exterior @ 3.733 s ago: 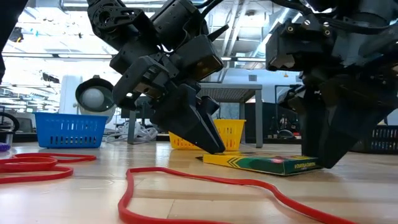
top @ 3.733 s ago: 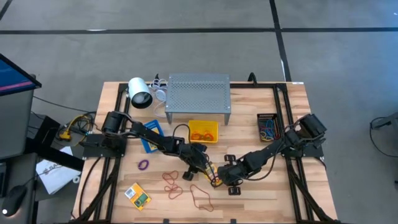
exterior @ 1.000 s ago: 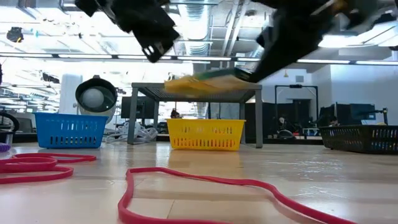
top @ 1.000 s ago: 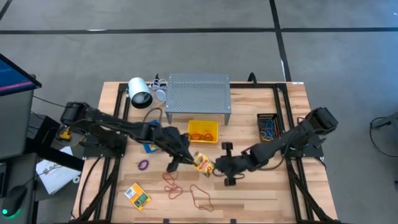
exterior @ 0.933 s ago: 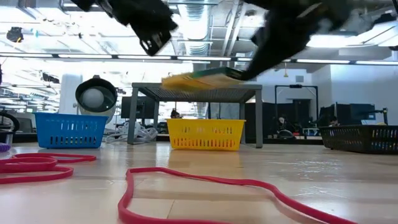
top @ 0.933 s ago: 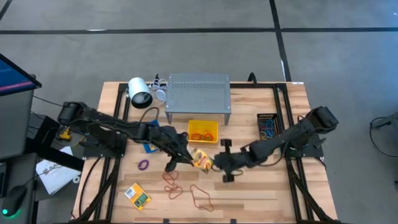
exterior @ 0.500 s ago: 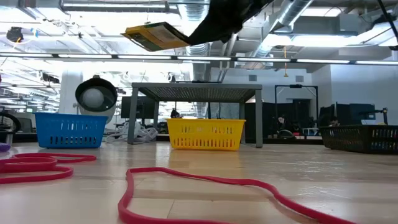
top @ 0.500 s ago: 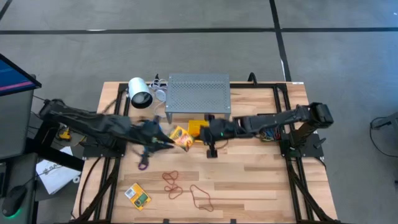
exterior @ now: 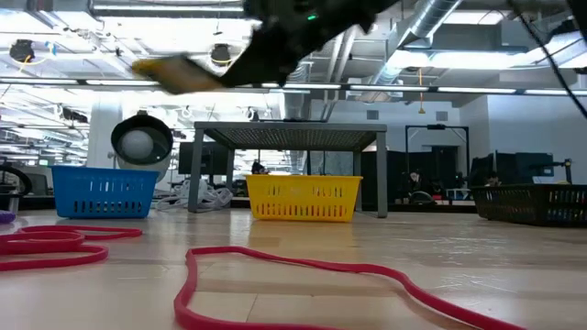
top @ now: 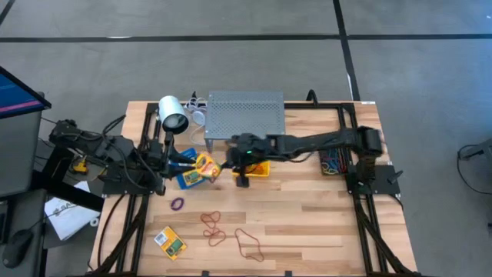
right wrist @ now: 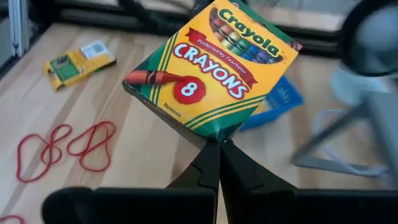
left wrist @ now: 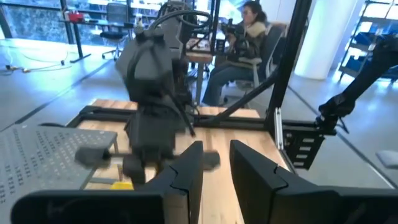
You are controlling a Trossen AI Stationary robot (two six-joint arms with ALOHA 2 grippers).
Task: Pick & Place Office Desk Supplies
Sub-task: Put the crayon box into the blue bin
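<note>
Jaws of the right gripper point(right wrist: 216, 151) clamp a crayon box point(right wrist: 211, 64); left gripper point(left wrist: 214, 163) jaws stand apart, empty.

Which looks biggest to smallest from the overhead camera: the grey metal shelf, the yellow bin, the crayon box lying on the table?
1. grey metal shelf
2. yellow bin, partly hidden by the right arm
3. crayon box lying on the table

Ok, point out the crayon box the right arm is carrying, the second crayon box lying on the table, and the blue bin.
carried crayon box point(right wrist: 214, 74): right wrist view, middle of its printed front.
crayon box on the table point(top: 170, 242): high view, centre of its top face.
blue bin point(exterior: 102, 191): low view, middle of its slotted front wall.
</note>
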